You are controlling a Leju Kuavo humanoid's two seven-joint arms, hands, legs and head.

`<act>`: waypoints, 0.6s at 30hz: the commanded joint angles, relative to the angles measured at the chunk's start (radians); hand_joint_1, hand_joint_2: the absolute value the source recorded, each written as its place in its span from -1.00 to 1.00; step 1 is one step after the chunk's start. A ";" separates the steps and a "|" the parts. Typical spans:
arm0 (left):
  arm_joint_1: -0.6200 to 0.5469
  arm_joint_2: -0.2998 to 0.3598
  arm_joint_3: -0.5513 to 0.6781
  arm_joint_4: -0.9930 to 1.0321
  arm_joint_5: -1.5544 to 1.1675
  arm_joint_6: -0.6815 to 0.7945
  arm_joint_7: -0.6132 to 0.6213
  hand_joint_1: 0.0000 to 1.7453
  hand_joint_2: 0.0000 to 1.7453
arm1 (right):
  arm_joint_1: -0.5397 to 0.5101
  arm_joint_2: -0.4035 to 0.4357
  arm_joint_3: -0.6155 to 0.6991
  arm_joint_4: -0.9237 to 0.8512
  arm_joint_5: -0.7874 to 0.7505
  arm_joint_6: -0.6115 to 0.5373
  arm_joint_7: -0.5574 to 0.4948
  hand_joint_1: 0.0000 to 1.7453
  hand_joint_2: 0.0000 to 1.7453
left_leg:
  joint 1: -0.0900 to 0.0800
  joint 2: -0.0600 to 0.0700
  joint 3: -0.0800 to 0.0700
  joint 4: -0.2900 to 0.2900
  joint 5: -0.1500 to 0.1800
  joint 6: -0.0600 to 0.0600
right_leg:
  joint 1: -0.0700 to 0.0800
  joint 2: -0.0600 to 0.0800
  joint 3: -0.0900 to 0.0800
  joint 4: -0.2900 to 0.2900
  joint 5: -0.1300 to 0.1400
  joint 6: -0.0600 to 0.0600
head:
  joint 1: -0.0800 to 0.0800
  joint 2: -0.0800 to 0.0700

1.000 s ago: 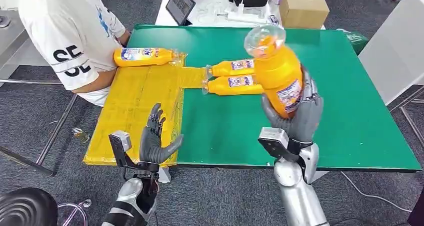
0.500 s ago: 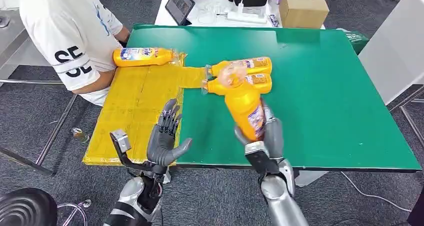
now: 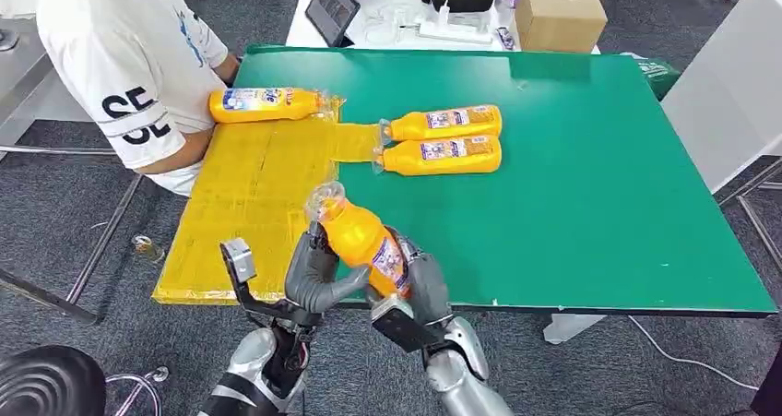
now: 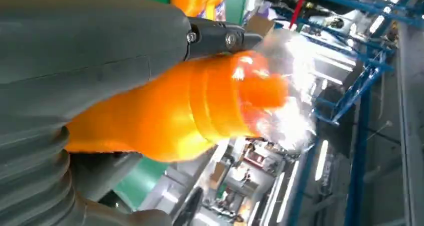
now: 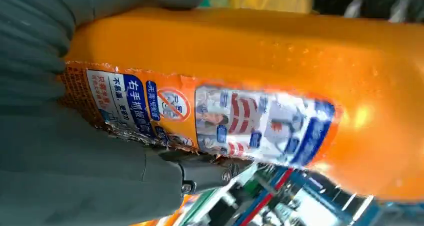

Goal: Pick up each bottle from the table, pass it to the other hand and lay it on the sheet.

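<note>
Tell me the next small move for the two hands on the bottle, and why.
Probably the left hand should finish closing on the bottle before the right hand lets go. The right hand grips the labelled lower body, the left hand's thumb and fingers sit against its upper part, and the bottle is in the air at the table's near edge, beside the sheet.

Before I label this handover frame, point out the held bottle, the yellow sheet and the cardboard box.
Held bottle (image 3: 361, 239), head view, on its orange body above the label.
Yellow sheet (image 3: 249, 181), head view, on its bare middle.
Cardboard box (image 3: 560, 15), head view, on its top face.
</note>
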 commanded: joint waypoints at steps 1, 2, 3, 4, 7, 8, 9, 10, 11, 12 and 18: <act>-0.060 0.033 -0.051 0.128 -0.032 0.020 0.015 -1.00 1.00 | -0.104 0.001 0.118 0.094 0.006 -0.032 0.035 1.00 1.00 | 0.000 0.003 0.004 -0.001 -0.001 0.001 | 0.001 0.001 0.003 -0.001 0.000 -0.002 | 0.000 0.000; -0.063 0.033 -0.049 0.134 -0.031 0.021 0.015 -1.00 1.00 | -0.103 0.000 0.123 0.091 0.011 -0.035 0.036 1.00 1.00 | 0.000 0.004 0.006 -0.001 -0.002 0.002 | 0.001 0.002 0.005 -0.002 0.000 -0.003 | 0.000 0.000; -0.068 0.033 -0.045 0.146 -0.025 0.019 0.019 -1.00 1.00 | -0.100 0.001 0.134 0.086 0.020 -0.041 0.038 1.00 1.00 | 0.000 0.003 0.004 -0.001 -0.001 0.001 | 0.001 0.002 0.003 -0.001 0.000 -0.002 | 0.000 0.000; -0.072 0.032 -0.042 0.155 -0.021 0.022 0.023 -1.00 1.00 | -0.098 0.000 0.145 0.084 0.031 -0.049 0.045 1.00 1.00 | 0.000 0.003 0.003 -0.001 -0.001 0.001 | 0.000 0.002 0.003 -0.001 0.000 -0.002 | 0.000 0.000; -0.074 0.031 -0.041 0.162 -0.020 0.023 0.023 -1.00 1.00 | -0.094 0.001 0.151 0.085 0.033 -0.055 0.048 1.00 1.00 | 0.000 0.004 0.005 -0.001 -0.002 0.001 | 0.001 0.002 0.004 -0.001 0.000 -0.003 | 0.000 0.000; -0.074 0.031 -0.041 0.162 -0.020 0.023 0.023 -1.00 1.00 | -0.094 0.001 0.151 0.085 0.033 -0.055 0.048 1.00 1.00 | 0.000 0.002 0.003 -0.001 -0.001 0.001 | 0.001 0.001 0.003 -0.001 0.000 -0.002 | 0.001 0.000; -0.074 0.031 -0.040 0.162 -0.020 0.024 0.024 -1.00 1.00 | -0.096 -0.001 0.153 0.087 0.036 -0.058 0.047 1.00 1.00 | 0.000 0.002 0.006 -0.001 -0.001 0.001 | 0.001 0.001 0.006 -0.002 -0.001 -0.004 | 0.001 0.000; -0.074 0.030 -0.040 0.167 -0.019 0.025 0.028 -1.00 1.00 | -0.095 -0.001 0.161 0.090 0.043 -0.064 0.049 1.00 1.00 | 0.000 0.002 0.004 -0.001 -0.001 0.001 | 0.001 0.001 0.004 -0.001 0.000 -0.003 | 0.001 0.000; -0.075 0.028 -0.036 0.174 -0.009 0.018 0.036 -1.00 1.00 | -0.096 -0.002 0.170 0.095 0.044 -0.059 0.053 1.00 1.00 | 0.000 0.004 0.006 -0.001 -0.002 0.001 | 0.001 0.002 0.006 -0.002 -0.001 -0.004 | 0.000 0.000; -0.076 0.028 -0.034 0.177 -0.003 0.014 0.037 -1.00 1.00 | -0.096 -0.001 0.175 0.100 0.044 -0.056 0.055 1.00 1.00 | 0.000 0.003 0.004 -0.001 -0.001 0.001 | 0.001 0.002 0.004 -0.001 0.000 -0.003 | 0.000 0.000; -0.085 0.019 -0.011 0.202 0.076 -0.039 0.049 -1.00 1.00 | -0.106 0.014 0.218 0.172 0.036 -0.021 0.055 1.00 1.00 | 0.000 0.003 0.004 -0.001 -0.001 0.001 | 0.001 0.002 0.004 -0.001 0.000 -0.003 | 0.000 0.000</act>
